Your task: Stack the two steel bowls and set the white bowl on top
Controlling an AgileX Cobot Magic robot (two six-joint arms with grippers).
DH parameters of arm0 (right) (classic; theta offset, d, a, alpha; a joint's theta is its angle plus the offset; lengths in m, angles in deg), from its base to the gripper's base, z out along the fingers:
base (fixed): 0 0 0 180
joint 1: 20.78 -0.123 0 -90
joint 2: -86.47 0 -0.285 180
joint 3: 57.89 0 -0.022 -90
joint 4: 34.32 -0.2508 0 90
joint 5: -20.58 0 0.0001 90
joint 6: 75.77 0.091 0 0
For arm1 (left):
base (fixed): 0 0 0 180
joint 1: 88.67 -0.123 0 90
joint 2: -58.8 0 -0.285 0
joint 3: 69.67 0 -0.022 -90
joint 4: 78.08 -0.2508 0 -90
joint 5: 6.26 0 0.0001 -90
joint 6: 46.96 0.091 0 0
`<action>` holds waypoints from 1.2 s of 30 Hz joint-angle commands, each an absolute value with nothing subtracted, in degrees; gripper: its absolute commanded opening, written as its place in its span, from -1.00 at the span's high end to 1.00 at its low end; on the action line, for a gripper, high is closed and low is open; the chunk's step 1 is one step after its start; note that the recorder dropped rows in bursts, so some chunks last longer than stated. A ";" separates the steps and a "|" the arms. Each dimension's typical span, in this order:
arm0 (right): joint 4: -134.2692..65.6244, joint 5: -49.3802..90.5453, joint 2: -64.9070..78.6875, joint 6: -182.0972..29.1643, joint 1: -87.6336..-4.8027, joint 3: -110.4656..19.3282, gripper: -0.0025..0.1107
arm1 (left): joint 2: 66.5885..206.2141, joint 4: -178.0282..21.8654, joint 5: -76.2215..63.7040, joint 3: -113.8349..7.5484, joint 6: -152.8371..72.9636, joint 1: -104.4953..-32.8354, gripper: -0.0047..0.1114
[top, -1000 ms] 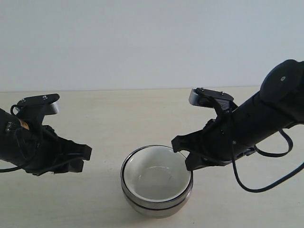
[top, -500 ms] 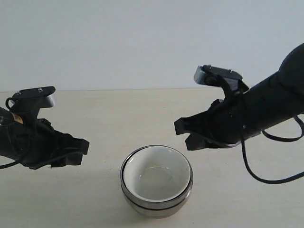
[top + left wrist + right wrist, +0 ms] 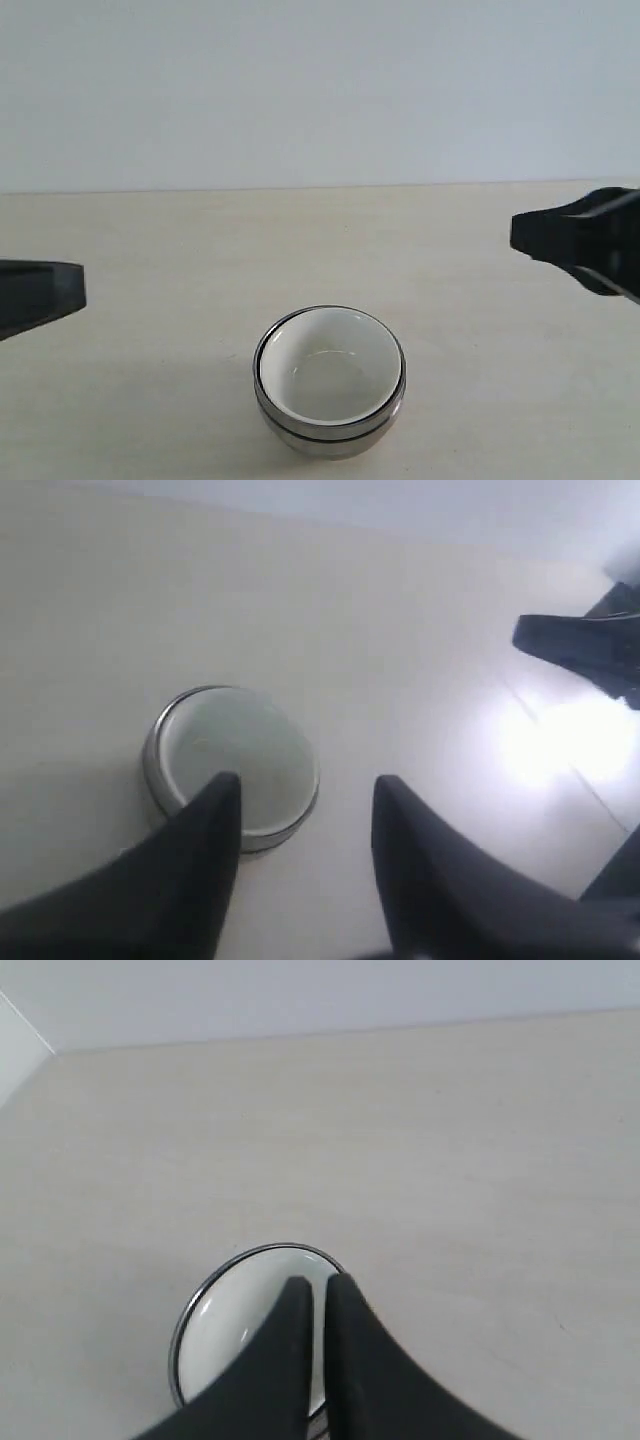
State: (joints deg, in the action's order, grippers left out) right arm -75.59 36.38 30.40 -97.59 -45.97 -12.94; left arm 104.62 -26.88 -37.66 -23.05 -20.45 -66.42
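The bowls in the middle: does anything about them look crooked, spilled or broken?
Nothing stands out. The white bowl sits level, nested in the steel bowls, which stand upright on the table. No spill, dent or crack shows in any view.

The white bowl (image 3: 330, 372) sits nested in the two stacked steel bowls (image 3: 330, 438) on the pale table (image 3: 200, 250), with the dark left hand (image 3: 60, 290) and right hand (image 3: 540, 235) at opposite edges, well apart from the stack.
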 commanded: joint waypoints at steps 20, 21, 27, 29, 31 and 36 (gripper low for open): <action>-75.77 45.38 50.04 -96.91 -45.97 -11.03 0.96 | 86.04 -20.50 -40.60 -13.84 -16.58 -66.10 0.22; -75.77 45.38 50.04 -96.91 -45.97 -11.03 0.96 | 86.04 -20.50 -40.60 -13.84 -16.58 -66.10 0.22; -75.77 45.38 50.04 -96.66 -45.97 -11.03 0.96 | 85.49 -21.01 -40.36 -13.84 -15.03 -65.95 0.22; -75.77 45.38 50.04 -96.66 -45.97 -11.03 0.96 | 83.64 -22.30 -40.18 -13.84 -12.62 -66.32 0.22; -75.77 45.38 50.04 -96.66 -45.97 -11.03 0.96 | 81.00 -21.62 -40.18 -13.84 -12.78 -67.57 0.22; -75.77 45.37 50.04 -96.81 -45.97 -11.03 0.96 | 70.80 -17.49 -36.47 -13.84 -10.78 -73.06 0.22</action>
